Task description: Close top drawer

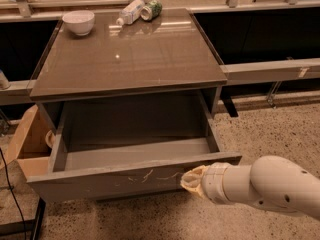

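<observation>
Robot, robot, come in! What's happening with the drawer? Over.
Cream-tipped gripper against the front panel's right end. Wide grey-brown scratched top drawer pulled open. Nothing seen blocking it.

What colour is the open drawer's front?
The top drawer is grey-brown with white squiggly scratches, best in the camera view; the claw is at its front.

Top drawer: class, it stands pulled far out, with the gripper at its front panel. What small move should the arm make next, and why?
Probably push straight forward, toward the cabinet. The top drawer is wide open, and the gripper appears to touch the right part of its scratched front, so a steady push there should start sliding it in.
</observation>
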### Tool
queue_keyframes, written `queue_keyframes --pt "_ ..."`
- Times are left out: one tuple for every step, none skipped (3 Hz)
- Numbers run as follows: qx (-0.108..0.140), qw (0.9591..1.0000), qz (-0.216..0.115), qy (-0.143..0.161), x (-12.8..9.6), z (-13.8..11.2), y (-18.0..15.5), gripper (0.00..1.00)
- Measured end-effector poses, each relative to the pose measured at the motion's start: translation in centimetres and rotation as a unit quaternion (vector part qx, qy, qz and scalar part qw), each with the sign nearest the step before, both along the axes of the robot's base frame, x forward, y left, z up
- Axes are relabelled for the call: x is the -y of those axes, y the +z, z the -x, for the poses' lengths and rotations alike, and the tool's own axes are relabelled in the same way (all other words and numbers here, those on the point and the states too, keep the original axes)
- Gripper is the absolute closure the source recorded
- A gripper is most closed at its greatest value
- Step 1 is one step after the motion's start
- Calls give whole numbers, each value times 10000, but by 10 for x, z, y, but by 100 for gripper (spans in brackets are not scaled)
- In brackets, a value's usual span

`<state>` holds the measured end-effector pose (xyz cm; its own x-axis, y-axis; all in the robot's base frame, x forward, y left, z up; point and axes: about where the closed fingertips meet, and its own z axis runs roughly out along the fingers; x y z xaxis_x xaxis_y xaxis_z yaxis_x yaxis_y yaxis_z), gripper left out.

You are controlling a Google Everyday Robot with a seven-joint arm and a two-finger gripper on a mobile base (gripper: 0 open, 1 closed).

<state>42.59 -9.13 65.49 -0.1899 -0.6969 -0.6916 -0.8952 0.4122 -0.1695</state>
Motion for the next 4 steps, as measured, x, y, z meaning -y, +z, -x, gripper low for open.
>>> queue_keyframes --pt "146 9999 -24 11 -9 -10 -5 100" --pt "253 9997 -23 46 -17 -22 -10 100" --pt "361 9993 -10 88 -22 -37 -18 100" --pt "465 9988 -10 178 -26 -54 -24 100"
